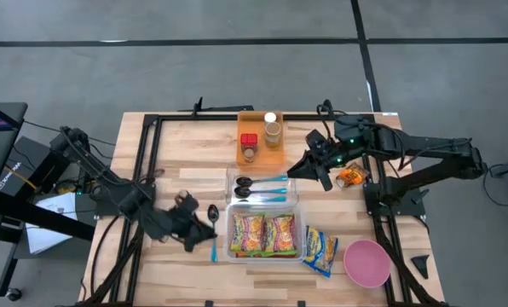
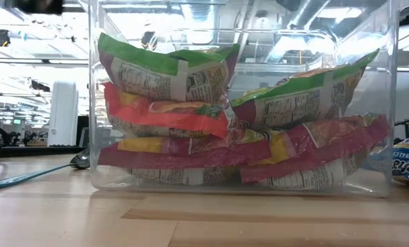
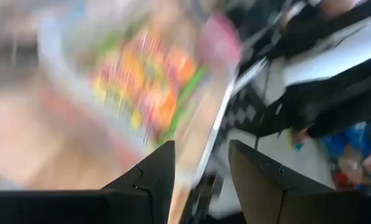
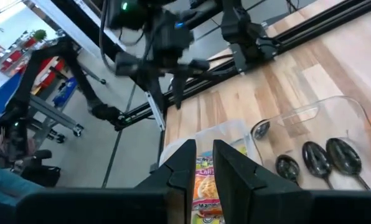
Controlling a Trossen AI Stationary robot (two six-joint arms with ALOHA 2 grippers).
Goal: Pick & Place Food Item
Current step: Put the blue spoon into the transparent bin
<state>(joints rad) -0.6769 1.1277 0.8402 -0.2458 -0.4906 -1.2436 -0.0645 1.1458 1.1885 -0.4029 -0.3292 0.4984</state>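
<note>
The left gripper's (image 1: 201,228) fingers are seen parted with nothing between them, while the right gripper's (image 1: 303,165) fingers stand nearly closed on empty air.

From the high view, the left gripper is found well above the wooden slatted table (image 1: 186,179), just beside a black-bowled spoon with a blue handle (image 1: 213,230) and to the left of the clear plastic rectangular bin (image 1: 264,223). Colourful snack packets in green, yellow and red (image 1: 263,234) are packed in the bin; two more spoons (image 1: 256,188) lie in a separate clear tray just beyond it. The right gripper hovers at the clear tray's far right corner. A blue-and-yellow packet (image 1: 320,250) lies on the table beside a pink round bowl (image 1: 366,262), and an orange tray (image 1: 260,138) holds small jars.

In the low view, the packets (image 2: 191,116) are shown stacked and leaning against the clear walls, with no gripper visible.

In the left wrist view, blur prevails; the parted fingers (image 3: 149,177) point toward the bin's packets (image 3: 145,81).

In the right wrist view, the close-set fingers (image 4: 180,168) are aimed over the bin, a packet (image 4: 205,186) just beyond them.

A slip is judged likely: the crinkled film could slide from a pinch, the bin wall could be struck on entry, or the loose spoon could be nudged by the left gripper.
</note>
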